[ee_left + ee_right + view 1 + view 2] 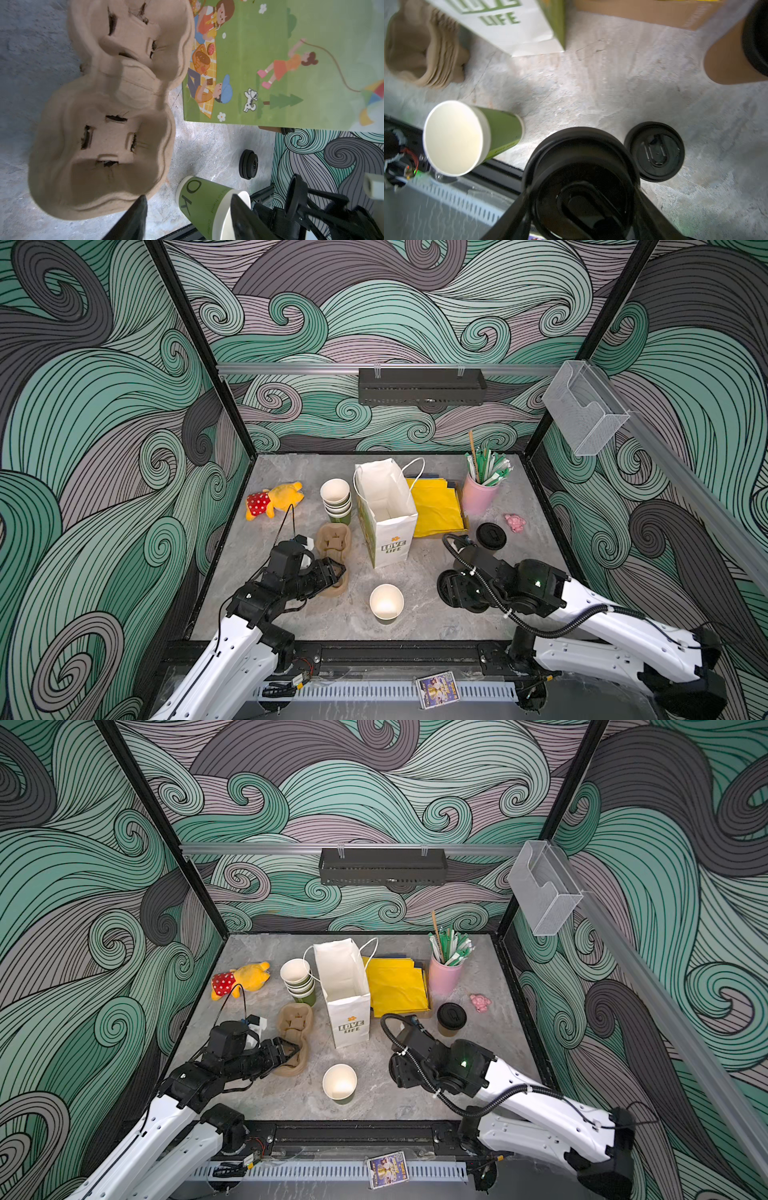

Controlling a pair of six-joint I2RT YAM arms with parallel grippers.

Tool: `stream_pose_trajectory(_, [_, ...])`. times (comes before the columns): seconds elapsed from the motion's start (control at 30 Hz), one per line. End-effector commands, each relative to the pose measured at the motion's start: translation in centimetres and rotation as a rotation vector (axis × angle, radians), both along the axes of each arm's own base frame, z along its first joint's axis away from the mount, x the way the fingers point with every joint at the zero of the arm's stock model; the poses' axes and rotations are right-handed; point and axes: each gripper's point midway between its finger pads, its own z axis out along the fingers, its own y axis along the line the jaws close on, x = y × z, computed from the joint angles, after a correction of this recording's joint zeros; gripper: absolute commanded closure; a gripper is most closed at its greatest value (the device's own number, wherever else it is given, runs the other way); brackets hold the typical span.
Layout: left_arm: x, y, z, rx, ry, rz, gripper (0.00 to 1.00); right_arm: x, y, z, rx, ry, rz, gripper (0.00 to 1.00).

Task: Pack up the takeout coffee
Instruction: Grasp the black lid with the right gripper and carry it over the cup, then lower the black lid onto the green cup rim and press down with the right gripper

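**One lid gripped, one cup waiting open**

Nearest, the right gripper (581, 199) is pinching a lid (579, 158) across its rim; pressing it down crooked is risking tipping the light green cup (386, 601). The left gripper (189, 199) is hanging wide, empty, at the carrier (99, 145); contact is looking unclear. Farther back, the lidded tan cup (451, 1017) is standing right of the bag (347, 1006), its contents hidden.

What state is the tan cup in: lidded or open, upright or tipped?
Lidded and upright: in a top view the tan cup stands on its base, a black sip lid seated on top.
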Motion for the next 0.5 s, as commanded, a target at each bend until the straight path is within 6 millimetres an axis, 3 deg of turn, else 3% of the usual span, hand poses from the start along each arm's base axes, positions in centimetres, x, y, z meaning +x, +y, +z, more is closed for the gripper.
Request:
stream_pose_trajectory(0.0, [0.0, 0.6, -0.1, 0.012, 0.005, 0.044, 0.34, -0.6, 2.8, 0.7, -0.042, -0.045, 0.153, 0.31])
stream_pose_trajectory(0.13, [-0.1, 0.9, -0.3, 0.004, 0.005, 0.074, 0.34, -1.7, 7.3, 0.8, -0.063, -0.056, 0.342, 0.3])
stream_pose_trajectory(0.27, [-0.4, 1.3, -0.4, 0.002, -0.005, 0.095, 0.34, -2.3, 10.6, 0.3, -0.058, -0.033, 0.449, 0.29])
stream_pose_trajectory(0.47, [-0.8, 1.9, -0.4, 0.001, -0.025, 0.122, 0.34, -2.3, 13.3, -0.3, -0.097, -0.006, 0.544, 0.3])
